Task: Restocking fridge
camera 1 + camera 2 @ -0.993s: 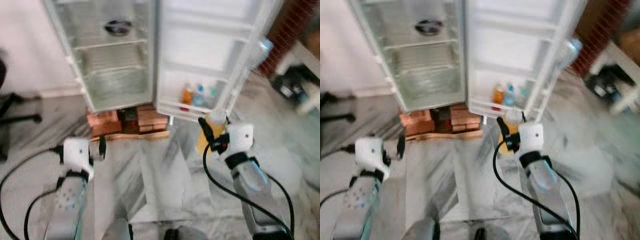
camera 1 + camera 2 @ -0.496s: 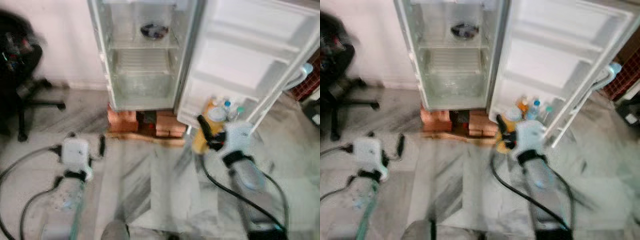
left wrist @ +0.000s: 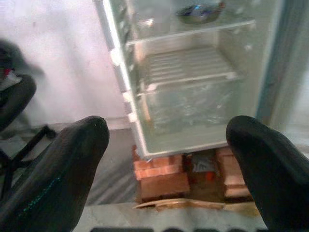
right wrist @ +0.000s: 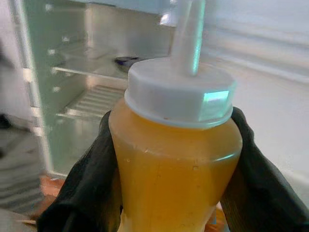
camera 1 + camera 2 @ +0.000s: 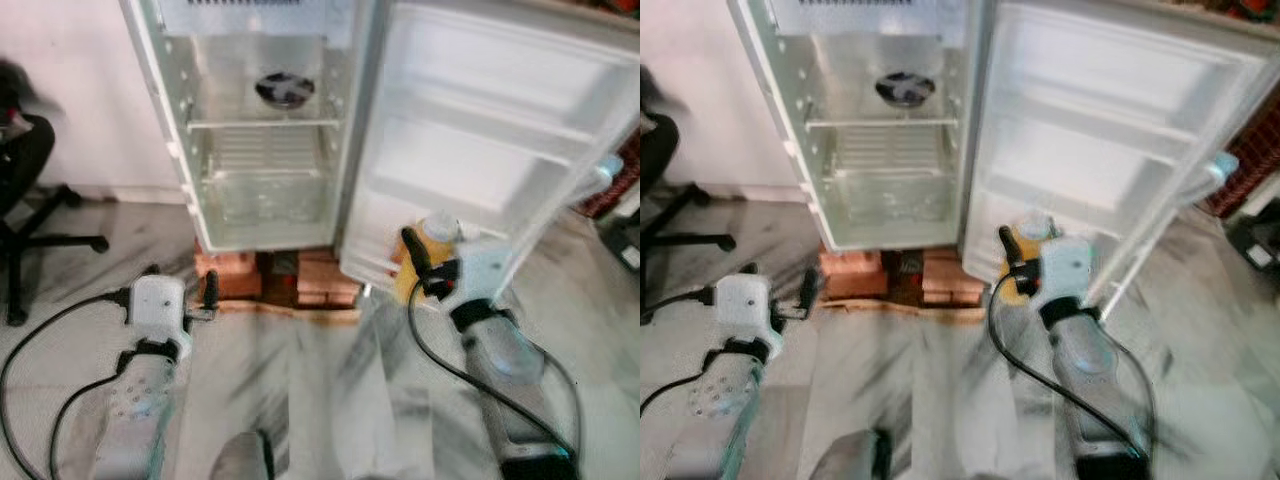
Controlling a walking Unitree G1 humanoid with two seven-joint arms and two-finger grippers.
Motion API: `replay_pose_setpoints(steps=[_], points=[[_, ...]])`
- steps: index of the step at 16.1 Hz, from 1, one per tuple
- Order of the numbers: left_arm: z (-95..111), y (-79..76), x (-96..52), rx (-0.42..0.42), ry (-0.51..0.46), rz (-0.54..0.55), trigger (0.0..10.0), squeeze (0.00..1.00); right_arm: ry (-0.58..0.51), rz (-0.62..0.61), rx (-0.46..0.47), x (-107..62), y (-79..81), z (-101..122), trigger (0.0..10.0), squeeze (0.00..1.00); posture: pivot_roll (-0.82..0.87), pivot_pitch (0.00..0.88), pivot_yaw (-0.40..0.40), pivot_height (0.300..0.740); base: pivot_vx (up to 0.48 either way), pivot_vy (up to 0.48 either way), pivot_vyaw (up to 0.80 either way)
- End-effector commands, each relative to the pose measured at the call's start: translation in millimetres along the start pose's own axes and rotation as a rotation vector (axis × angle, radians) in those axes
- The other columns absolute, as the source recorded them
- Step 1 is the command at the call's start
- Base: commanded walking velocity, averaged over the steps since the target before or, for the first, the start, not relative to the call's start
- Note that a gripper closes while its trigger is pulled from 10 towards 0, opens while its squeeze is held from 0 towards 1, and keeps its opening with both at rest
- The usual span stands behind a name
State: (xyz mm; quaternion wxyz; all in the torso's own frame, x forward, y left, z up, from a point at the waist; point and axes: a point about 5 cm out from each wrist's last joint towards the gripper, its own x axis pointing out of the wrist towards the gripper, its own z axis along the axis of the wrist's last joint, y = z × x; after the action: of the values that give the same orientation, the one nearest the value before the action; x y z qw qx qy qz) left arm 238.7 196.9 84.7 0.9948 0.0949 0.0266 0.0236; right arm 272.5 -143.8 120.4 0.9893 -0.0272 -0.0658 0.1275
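The bottle (image 4: pixel 176 159) is orange-yellow with a white cap (image 4: pixel 179 94). The fridge (image 5: pixel 255 120) is white, on red-brown bricks (image 5: pixel 235 278).

Two silver forearms end in white boxy wrist housings, black cables looping from each; the left pincer (image 5: pixel 210 290) and right pincer (image 5: pixel 412 250) carry long black fingers.

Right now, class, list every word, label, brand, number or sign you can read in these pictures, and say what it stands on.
None can be read.
The squeeze bottle of orange liquid held in the right hand: plain white cap, no label showing.
The open fridge and its door: bare white, no lettering seen.
The dark dish on the shelf: too blurred to tell any print.
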Motion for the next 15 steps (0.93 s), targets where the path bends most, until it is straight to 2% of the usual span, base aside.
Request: replay_pose_setpoints(steps=[1,6,10,15], points=[[0.5,-4.5,0.7,-0.008,0.002,-0.019,10.0,0.0,-0.013,-0.016,-0.023,-1.0,-7.4,3.9,10.0,0.0,0.09,0.15,-0.083,0.74,0.458,0.0,0.0],[-1.3,-4.2,-0.3,-0.019,0.015,-0.009,10.0,0.0,-0.003,-0.006,-0.023,-1.1,-5.0,1.6,10.0,0.0,0.09,0.151,-0.084,0.74,0.409,0.0,0.0],[-0.9,-4.0,0.9,-0.016,0.013,-0.015,10.0,0.0,0.001,0.007,-0.02,0.6,-3.3,1.7,10.0,0.0,0.09,0.16,-0.08,0.74,0.369,0.187,0.0],[0.2,-8.4,1.4,-0.02,0.011,-0.021,10.0,0.0,0.006,0.02,-0.007,-1.5,0.8,0.0,10.0,0.0,0.09,0.162,-0.078,0.74,0.052,0.0,0.0]])
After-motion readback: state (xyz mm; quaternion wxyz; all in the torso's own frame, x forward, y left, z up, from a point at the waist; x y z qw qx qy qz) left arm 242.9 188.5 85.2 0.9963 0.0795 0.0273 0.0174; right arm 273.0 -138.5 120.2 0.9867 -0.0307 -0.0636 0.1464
